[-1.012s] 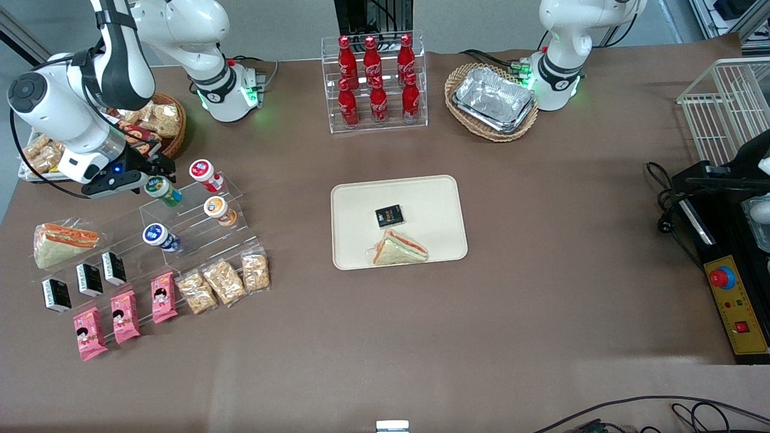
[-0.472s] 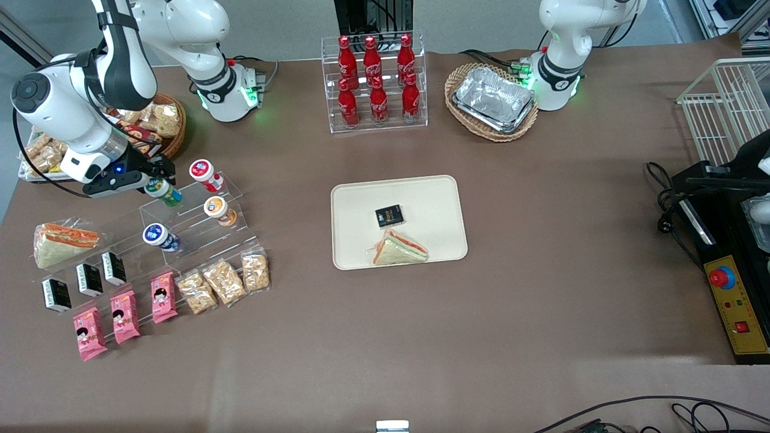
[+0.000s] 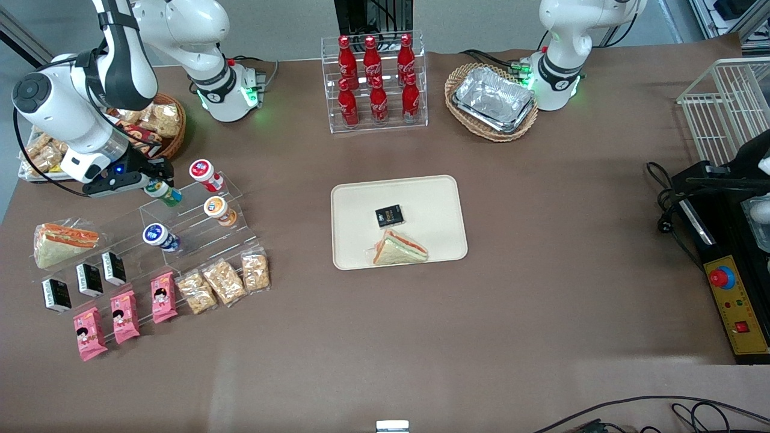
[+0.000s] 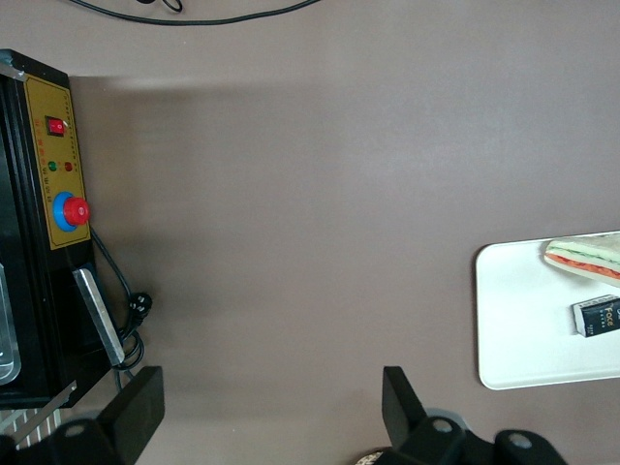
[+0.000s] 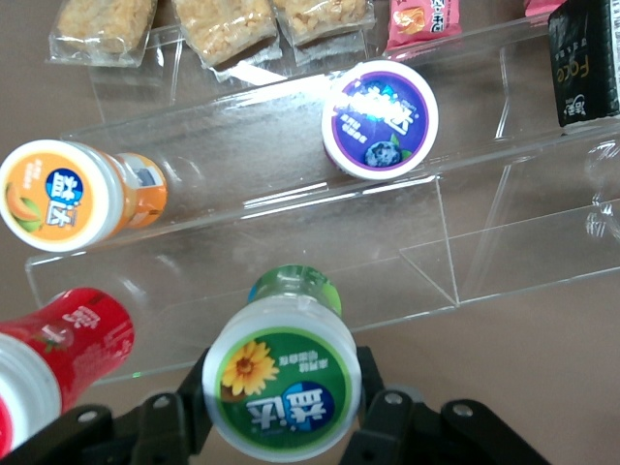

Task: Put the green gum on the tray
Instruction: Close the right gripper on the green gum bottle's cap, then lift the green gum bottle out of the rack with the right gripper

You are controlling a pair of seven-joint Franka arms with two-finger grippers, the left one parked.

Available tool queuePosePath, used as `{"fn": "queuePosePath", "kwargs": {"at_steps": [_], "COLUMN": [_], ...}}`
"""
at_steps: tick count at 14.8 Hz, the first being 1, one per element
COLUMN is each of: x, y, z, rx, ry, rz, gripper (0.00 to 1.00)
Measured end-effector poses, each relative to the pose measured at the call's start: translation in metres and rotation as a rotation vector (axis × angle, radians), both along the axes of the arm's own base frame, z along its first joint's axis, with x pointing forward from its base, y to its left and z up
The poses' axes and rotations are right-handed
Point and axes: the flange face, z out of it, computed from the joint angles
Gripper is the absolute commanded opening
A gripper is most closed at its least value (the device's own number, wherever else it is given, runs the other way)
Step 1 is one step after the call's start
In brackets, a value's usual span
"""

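Note:
The green gum (image 3: pixel 162 191), a small bottle with a green-rimmed white lid, sits between the fingers of my right gripper (image 3: pixel 155 184), which is shut on it. It still rests on the top step of the clear acrylic stand (image 3: pixel 198 231). In the right wrist view the green gum (image 5: pixel 283 378) shows its flower-printed lid, with the black fingers (image 5: pixel 376 407) pressed against both sides of the bottle inside the gripper (image 5: pixel 286 395). The cream tray (image 3: pixel 355 204) lies mid-table, toward the parked arm from the stand; the left wrist view also catches the tray (image 4: pixel 513 320).
A red-lidded bottle (image 3: pixel 201 170), an orange-lidded one (image 3: pixel 215 207) and a blue-lidded one (image 3: pixel 155 234) rest on the stand. A sandwich (image 3: pixel 398 248) and a black packet (image 3: pixel 389 216) lie on the tray. Snack packs (image 3: pixel 224 281) lie nearer the camera; the cola rack (image 3: pixel 374 81) stands farther away.
The gripper has closed on the green gum. Nothing else moved.

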Motion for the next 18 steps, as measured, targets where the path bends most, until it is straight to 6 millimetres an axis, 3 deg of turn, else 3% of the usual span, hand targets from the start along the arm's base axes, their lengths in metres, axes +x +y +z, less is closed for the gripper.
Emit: {"fn": "queuePosePath", "kwargs": {"at_steps": [3,6,10,13,18], "x": [0.002,0.009,0.022,0.029,0.028], "y": [0.003,0.007,0.015,0.023,0.047], "z": [0.004,0.029,0.087,0.142,0.222], "rx": [-0.001,-0.003,-0.010,-0.018,-0.035], "ry": [0.004,0.029,0.042,0.044,0.050], "rz": [0.007,0.019,0.037,0.055,0.022], "gripper": [0.12,0.13,0.14,0.14,0.14]}}
